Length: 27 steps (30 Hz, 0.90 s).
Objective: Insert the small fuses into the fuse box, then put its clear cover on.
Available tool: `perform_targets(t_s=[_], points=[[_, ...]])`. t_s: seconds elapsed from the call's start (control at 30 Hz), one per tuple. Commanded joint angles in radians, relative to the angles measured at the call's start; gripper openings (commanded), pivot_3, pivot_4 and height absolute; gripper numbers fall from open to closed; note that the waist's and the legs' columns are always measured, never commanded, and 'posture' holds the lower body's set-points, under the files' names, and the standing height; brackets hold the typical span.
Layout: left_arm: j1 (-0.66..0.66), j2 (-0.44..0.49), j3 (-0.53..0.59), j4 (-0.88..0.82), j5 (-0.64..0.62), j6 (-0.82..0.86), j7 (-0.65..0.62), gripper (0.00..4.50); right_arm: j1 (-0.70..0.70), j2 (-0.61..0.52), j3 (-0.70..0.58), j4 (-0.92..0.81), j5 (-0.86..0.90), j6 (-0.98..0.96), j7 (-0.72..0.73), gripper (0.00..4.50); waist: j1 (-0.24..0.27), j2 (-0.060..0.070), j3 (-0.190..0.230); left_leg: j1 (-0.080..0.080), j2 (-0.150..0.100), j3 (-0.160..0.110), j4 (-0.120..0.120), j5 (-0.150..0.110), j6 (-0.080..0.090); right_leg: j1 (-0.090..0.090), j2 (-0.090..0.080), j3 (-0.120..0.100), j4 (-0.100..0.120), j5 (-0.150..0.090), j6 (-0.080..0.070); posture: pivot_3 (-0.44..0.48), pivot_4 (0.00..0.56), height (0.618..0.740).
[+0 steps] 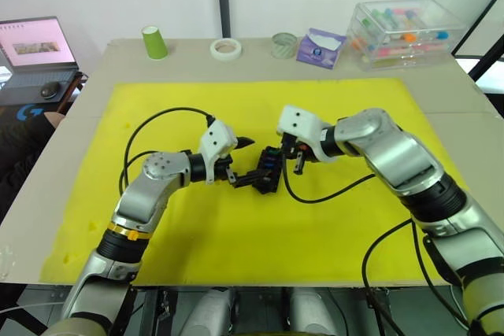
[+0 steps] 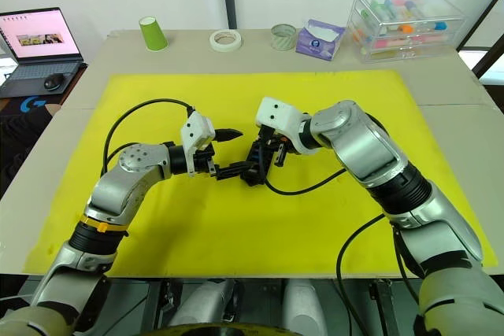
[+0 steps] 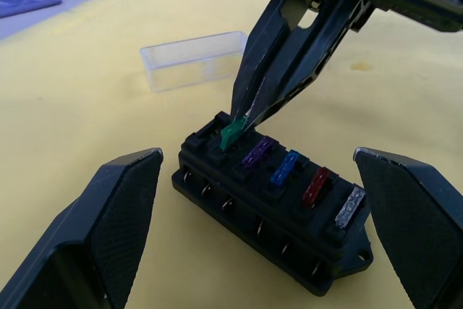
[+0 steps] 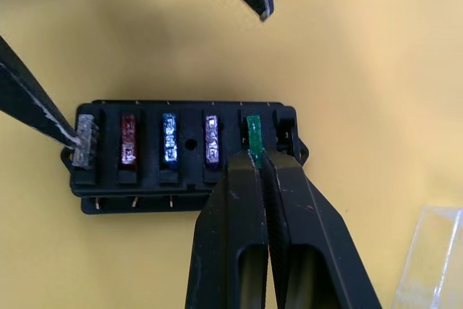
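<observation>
The fuse box [image 4: 184, 153] lies flat on the yellow mat [image 1: 236, 226] near the middle of the worktop [image 1: 465, 116], slots facing up, so fuses can be pressed in from above. Five fuses sit in one row: grey [image 4: 87, 139], red [image 4: 129, 139], blue [image 4: 169, 139], purple [image 4: 211, 139] and green [image 4: 253, 135]. The green fuse stands proud and tilted in the slot next to the empty end one; I judge it not yet fully seated.

The right claw [image 4: 262, 163] is clenched on the green fuse, its tips pinched together on the upper edge, evidently to steer and push it home. The right arm reaches in from the right, forearm bent inward, wrist angled down over the box.

The left claw [image 1: 240, 163] is released and wide, one finger [image 3: 101, 229] on each side of the box. One tip seems to touch the grey-fuse end, probably bracing the box against sliding. The left arm lies low over the mat, elbow out.

The clear cover [image 3: 194, 59] lies on the mat just beyond the box, unfitted, ready for the closing step.
</observation>
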Motion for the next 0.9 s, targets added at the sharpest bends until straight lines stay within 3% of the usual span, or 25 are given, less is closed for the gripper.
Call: perform_targets(t_s=[0.03, 0.33, 0.43, 0.63, 0.9], points=[[-0.003, 0.005, -0.003, -0.035, 0.001, -0.006, 0.001, 4.45, -0.020, 0.014, 0.004, 0.014, -0.016, -0.021, 0.007, 0.00, 0.000, 0.000, 0.000, 0.000, 0.000, 0.000, 0.000, 0.000, 0.000, 0.000, 0.000, 0.000, 0.000, 0.000, 0.000, 0.000, 0.150, 0.740], [0.001, 0.007, -0.003, -0.041, 0.002, -0.001, 0.007, 4.45, -0.020, 0.022, 0.006, 0.030, -0.025, -0.036, 0.022, 0.00, -0.001, 0.000, 0.000, 0.000, 0.000, 0.000, 0.000, 0.000, 0.000, 0.000, 0.000, 0.000, 0.000, 0.000, 0.000, 0.000, 0.150, 0.740], [0.002, 0.008, -0.003, -0.042, 0.002, -0.001, 0.008, 4.50, -0.021, 0.022, -0.001, 0.026, -0.024, -0.036, 0.028, 0.73, -0.001, 0.000, 0.000, 0.000, 0.000, 0.000, 0.000, 0.000, 0.000, 0.000, 0.000, 0.000, 0.000, 0.000, 0.000, 0.000, 0.150, 0.740], [0.001, 0.009, -0.003, -0.038, 0.002, -0.003, 0.004, 4.50, -0.021, 0.023, -0.021, 0.015, -0.013, -0.027, 0.035, 2.82, -0.001, 0.000, 0.000, 0.000, 0.000, 0.000, 0.000, 0.000, 0.000, 0.000, 0.000, 0.000, 0.000, 0.000, 0.000, 0.000, 0.150, 0.740], [-0.011, 0.007, -0.008, -0.027, 0.005, -0.008, -0.002, 4.50, -0.029, 0.032, -0.079, 0.012, 0.008, -0.032, 0.028, 2.82, 0.000, 0.000, 0.000, 0.000, 0.000, 0.000, 0.000, 0.000, 0.000, 0.000, 0.000, 0.000, 0.000, 0.000, 0.000, 0.000, 0.150, 0.740]])
